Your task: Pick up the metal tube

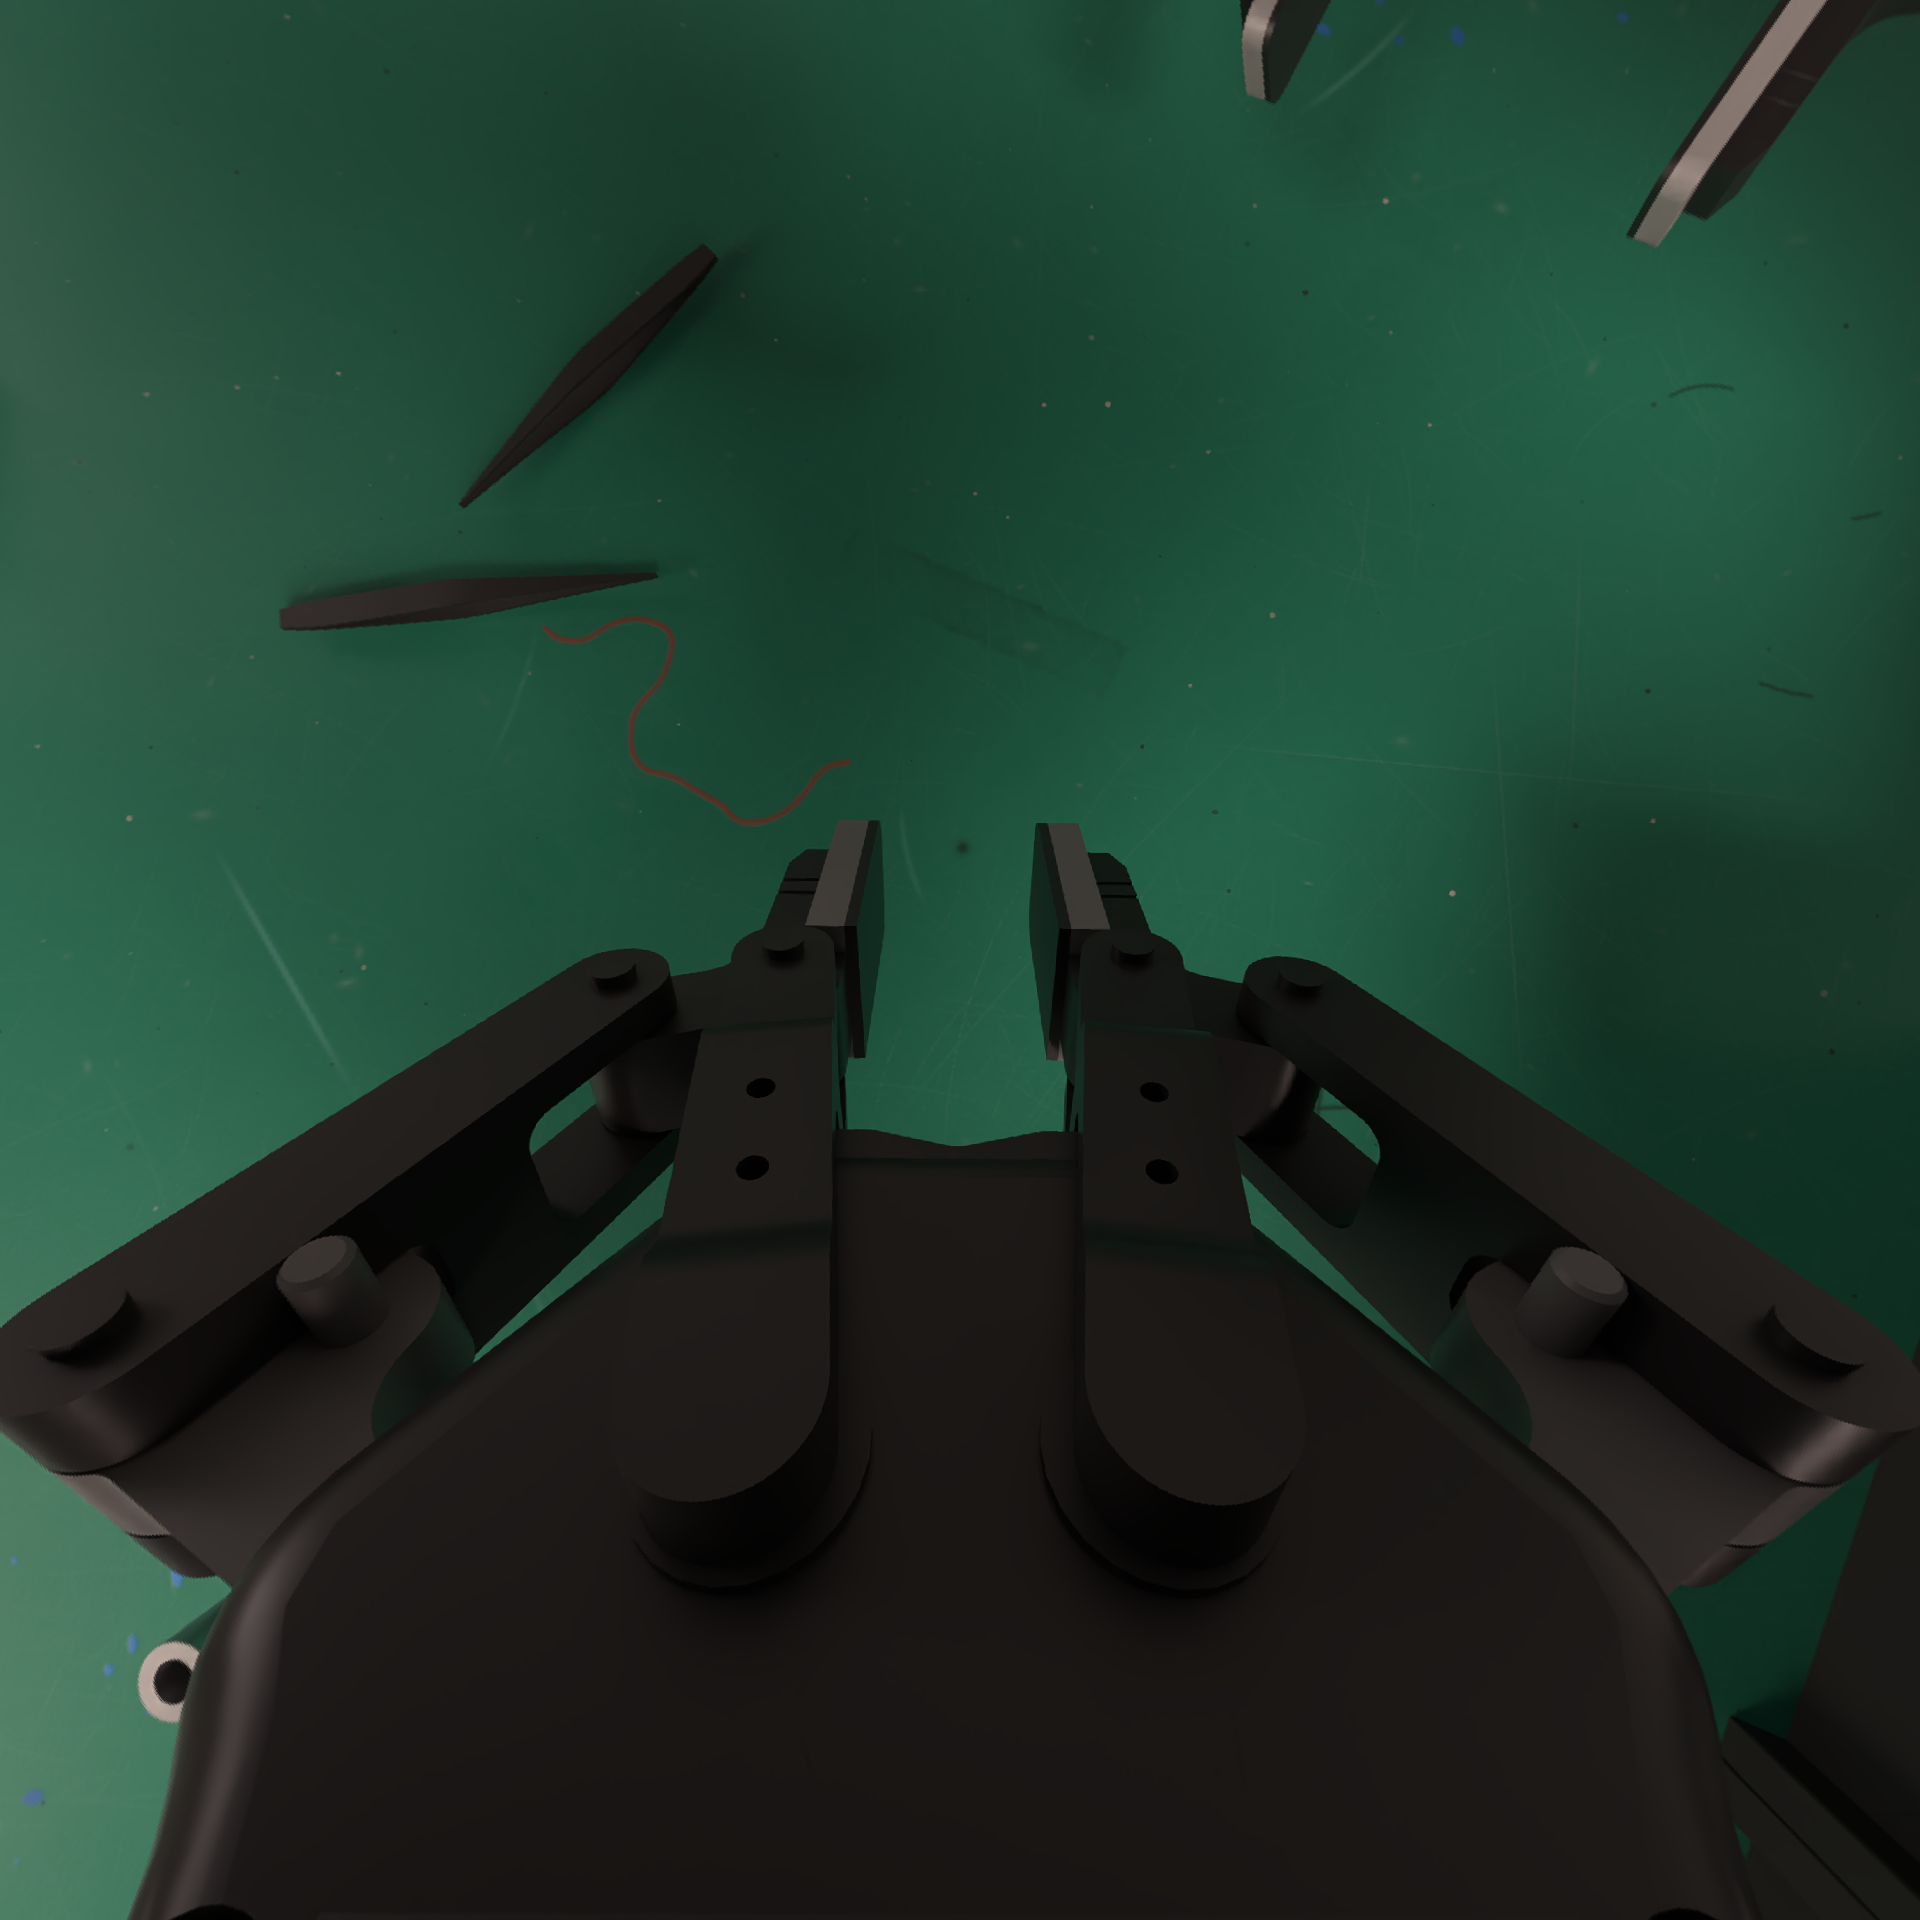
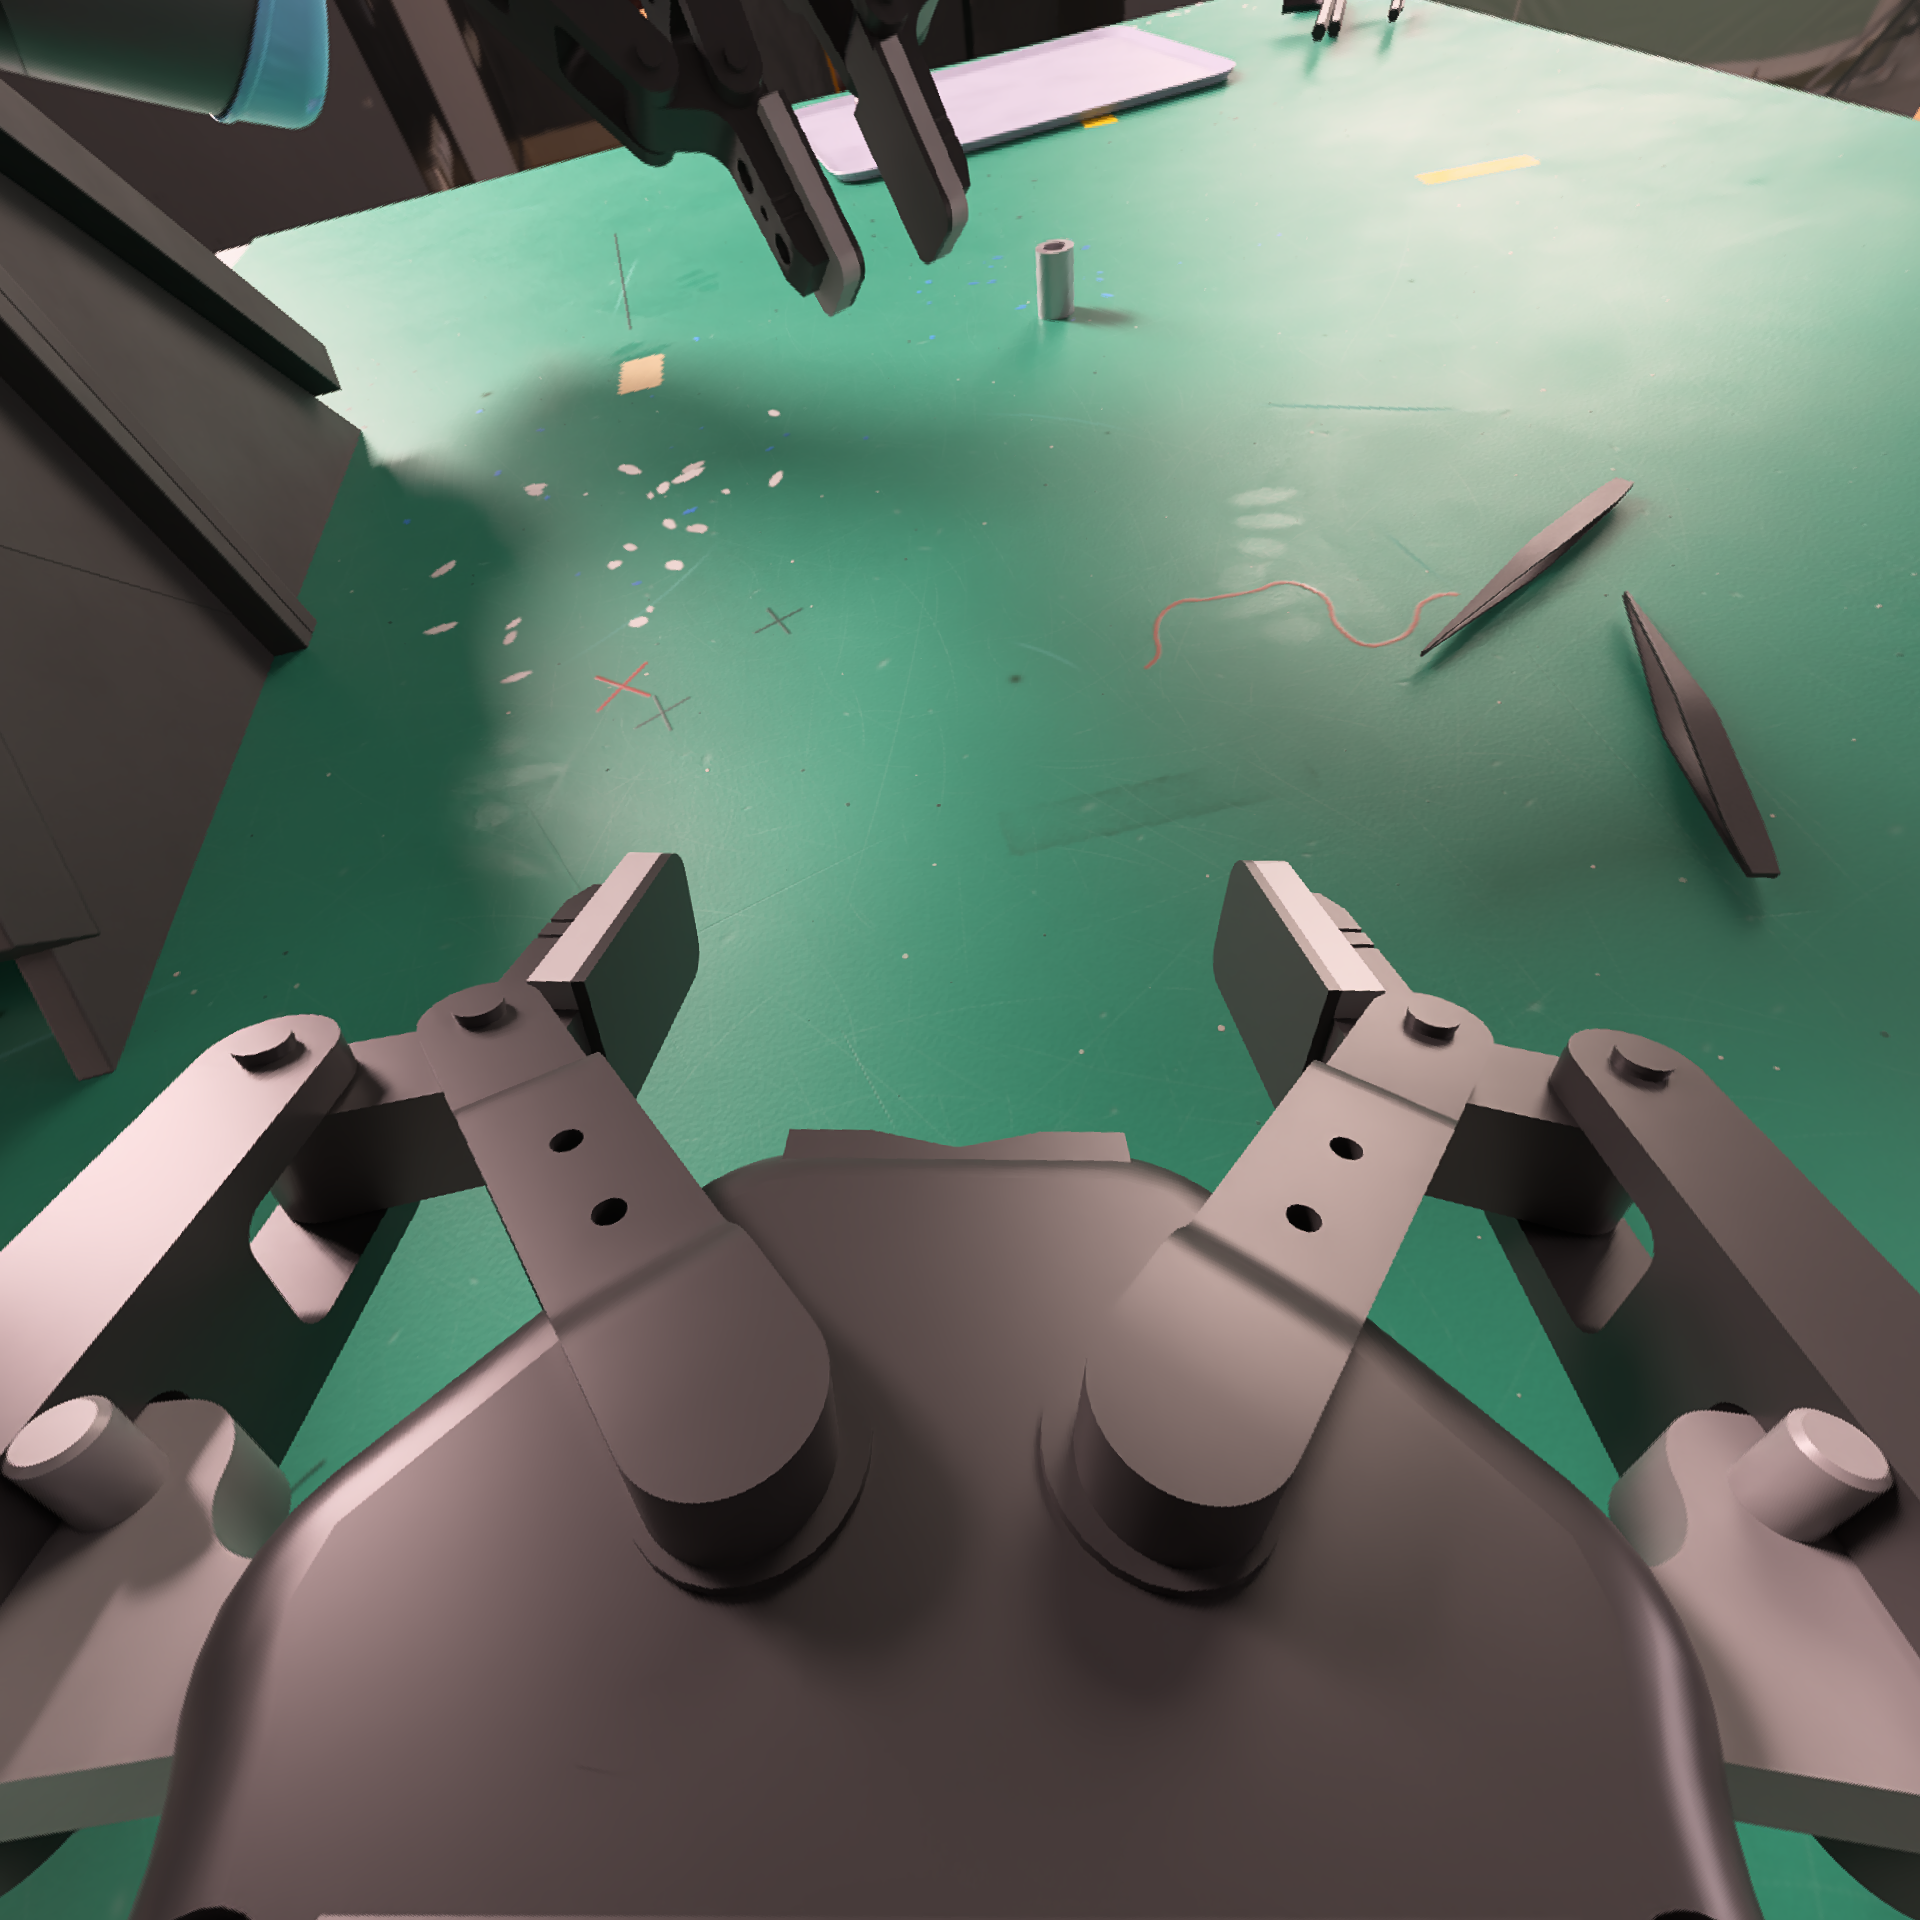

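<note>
The metal tube (image 2: 1057, 281) is a short grey cylinder standing upright on the green mat at the far side in the right wrist view. In the left wrist view only its pale ringed end (image 1: 166, 1678) peeks out at the lower left beside the gripper body. My left gripper (image 1: 956, 842) is partly open and empty, with a narrow gap between the pads. It hangs above the mat just left of the tube in the right wrist view (image 2: 888, 255). My right gripper (image 2: 951, 883) is wide open and empty above the near mat; its fingers also show in the left wrist view (image 1: 1475, 114).
Two dark pointed tweezer halves (image 2: 1527, 566) (image 2: 1699, 738) and a thin red thread (image 2: 1299, 613) lie on the mat's right side. A pale flat tray (image 2: 1039, 94) lies at the back. A dark box structure (image 2: 135, 499) stands at the left. White specks and drawn crosses mark the mat.
</note>
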